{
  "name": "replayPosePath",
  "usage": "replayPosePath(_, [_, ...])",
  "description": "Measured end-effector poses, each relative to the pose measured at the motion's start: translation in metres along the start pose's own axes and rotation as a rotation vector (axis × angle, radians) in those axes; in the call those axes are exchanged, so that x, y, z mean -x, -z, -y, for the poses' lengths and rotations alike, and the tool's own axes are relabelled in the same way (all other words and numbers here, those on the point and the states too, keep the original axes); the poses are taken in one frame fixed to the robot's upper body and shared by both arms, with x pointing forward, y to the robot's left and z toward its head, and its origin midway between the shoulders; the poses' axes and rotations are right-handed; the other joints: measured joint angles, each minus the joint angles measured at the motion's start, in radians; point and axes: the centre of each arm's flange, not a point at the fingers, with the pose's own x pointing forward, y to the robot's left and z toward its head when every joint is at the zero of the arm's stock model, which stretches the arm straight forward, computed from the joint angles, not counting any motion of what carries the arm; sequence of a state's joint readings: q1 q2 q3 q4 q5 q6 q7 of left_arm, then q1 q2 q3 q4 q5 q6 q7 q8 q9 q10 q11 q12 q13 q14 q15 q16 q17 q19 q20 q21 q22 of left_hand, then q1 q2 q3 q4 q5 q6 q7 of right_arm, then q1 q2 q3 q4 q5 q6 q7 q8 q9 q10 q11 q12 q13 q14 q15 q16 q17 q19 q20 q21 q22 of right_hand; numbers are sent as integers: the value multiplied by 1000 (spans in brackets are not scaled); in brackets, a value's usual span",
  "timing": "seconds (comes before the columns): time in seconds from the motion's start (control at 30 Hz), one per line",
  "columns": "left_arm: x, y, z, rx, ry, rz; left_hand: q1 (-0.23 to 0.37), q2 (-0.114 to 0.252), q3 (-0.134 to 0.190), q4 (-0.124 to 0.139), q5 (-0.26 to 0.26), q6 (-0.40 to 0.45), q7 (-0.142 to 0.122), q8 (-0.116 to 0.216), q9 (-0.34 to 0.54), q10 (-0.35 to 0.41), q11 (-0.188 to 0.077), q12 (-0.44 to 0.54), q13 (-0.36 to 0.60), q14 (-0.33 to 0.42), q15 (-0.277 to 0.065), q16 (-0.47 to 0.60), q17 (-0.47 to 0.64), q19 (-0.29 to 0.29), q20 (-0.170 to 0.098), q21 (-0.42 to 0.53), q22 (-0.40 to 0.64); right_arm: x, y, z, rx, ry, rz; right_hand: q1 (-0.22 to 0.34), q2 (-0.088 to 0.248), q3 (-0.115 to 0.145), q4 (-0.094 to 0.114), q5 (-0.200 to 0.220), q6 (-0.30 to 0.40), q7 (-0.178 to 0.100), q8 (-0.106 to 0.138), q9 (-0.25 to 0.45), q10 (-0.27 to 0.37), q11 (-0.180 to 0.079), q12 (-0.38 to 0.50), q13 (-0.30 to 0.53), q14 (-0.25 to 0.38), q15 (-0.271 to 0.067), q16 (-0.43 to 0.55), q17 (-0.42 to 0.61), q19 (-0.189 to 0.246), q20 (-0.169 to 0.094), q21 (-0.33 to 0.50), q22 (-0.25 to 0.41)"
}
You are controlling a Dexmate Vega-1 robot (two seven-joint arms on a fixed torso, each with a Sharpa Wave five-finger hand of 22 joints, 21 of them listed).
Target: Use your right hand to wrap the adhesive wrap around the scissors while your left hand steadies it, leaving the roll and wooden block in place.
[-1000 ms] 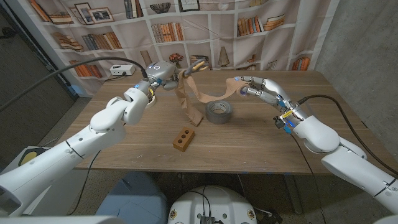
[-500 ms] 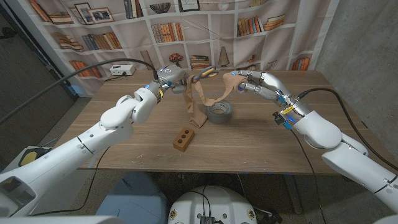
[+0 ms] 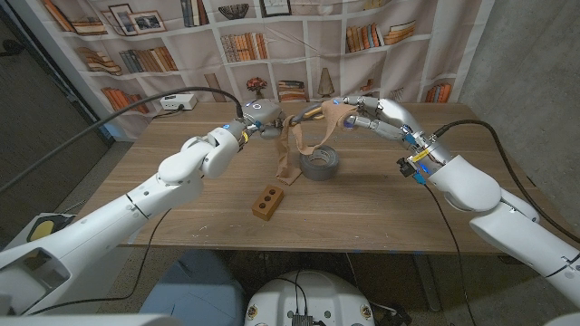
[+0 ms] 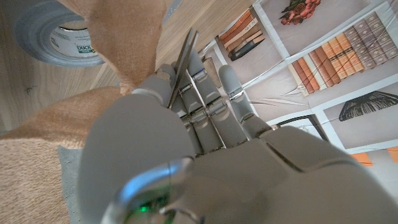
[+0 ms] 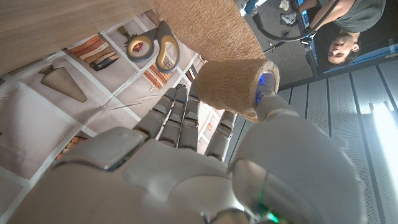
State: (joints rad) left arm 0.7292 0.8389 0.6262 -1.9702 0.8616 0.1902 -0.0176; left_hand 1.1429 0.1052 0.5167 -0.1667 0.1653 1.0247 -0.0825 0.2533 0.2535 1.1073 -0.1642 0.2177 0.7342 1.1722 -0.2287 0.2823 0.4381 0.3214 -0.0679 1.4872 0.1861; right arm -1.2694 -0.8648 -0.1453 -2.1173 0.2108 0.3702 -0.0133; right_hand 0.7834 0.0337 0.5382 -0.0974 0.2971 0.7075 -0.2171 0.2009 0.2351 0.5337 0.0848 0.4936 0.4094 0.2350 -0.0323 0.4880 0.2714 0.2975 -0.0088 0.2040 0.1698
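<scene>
Both arms have drawn closer over the worktop (image 3: 381, 208): left robot hand (image 3: 260, 116) grips the scissors (image 3: 304, 114), right robot hand (image 3: 367, 115) pinches the adhesive wrap (image 3: 333, 115) roll.

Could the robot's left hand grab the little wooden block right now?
Probably not: the left hand is busy holding the yellow-handled scissors up in the air, away from the brown three-holed wooden block.

Both arms reach in over the far worktop, left hand (image 3: 258, 116) and right hand (image 3: 370, 116) raised, fingers closed in grips
</scene>
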Motion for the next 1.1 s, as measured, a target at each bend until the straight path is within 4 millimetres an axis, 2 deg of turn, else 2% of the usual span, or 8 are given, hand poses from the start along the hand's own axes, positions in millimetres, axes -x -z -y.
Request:
replayPosePath(0.63, [-17,-16,12,-14,11,65,1,-1,0,0,0,-2,-1,-4,0,0,0,1,0,0,0,0,5,0,0,0,0,-5,-17,0,23,-3,22,0,0,0,0,-5,0,0,3,-1,0,-1,2,0,4,0,0,0,-5,5,-4,0])
replayPosePath(1.1, [-16,-21,19,-38,9,132,1,-1,0,0,0,-3,0,-2,5,0,0,1,0,0,0,-1,5,0,0,0,0,-17,-26,-7,49,18,34,2,-2,0,0,-4,1,-1,3,0,3,-3,2,0,6,1,0,0,-5,5,-4,0])
